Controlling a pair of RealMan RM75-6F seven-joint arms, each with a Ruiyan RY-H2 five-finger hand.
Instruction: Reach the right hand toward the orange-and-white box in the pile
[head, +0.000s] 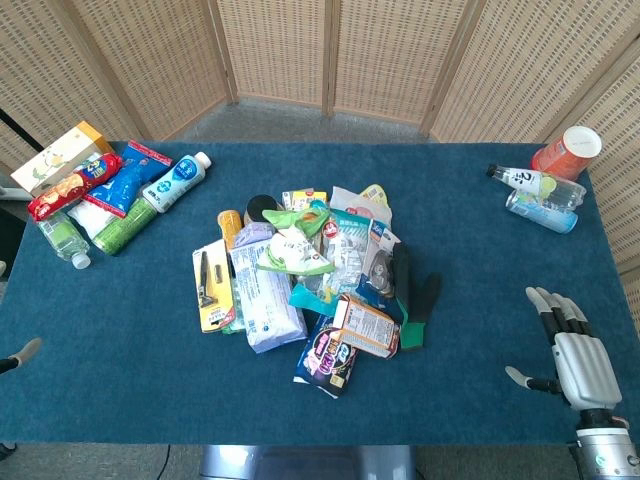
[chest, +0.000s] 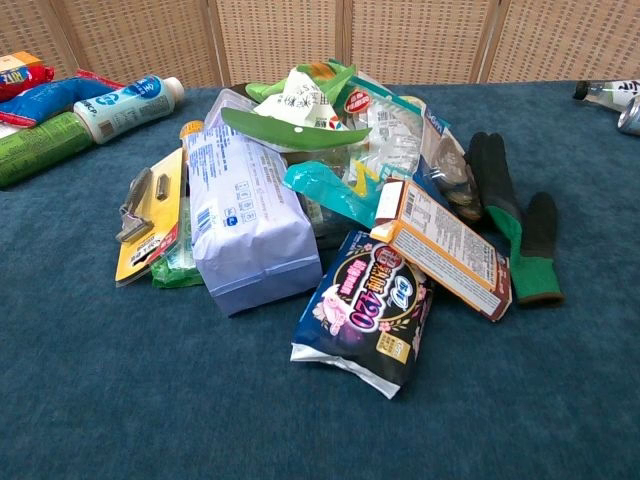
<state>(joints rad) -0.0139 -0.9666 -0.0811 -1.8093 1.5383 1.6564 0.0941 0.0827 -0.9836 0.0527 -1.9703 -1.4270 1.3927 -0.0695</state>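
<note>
Lighting: bright, even, diffuse; shadows soft and short beneath the pile (head: 310, 270). Glare: faint sheen on the purple packet (chest: 370, 305). Focus: both views sharp, perhaps slightly softer toward twelve o'clock in the chest view.

orange-and-white box (head: 364, 327), blue tablecloth (head: 130, 340)
</note>
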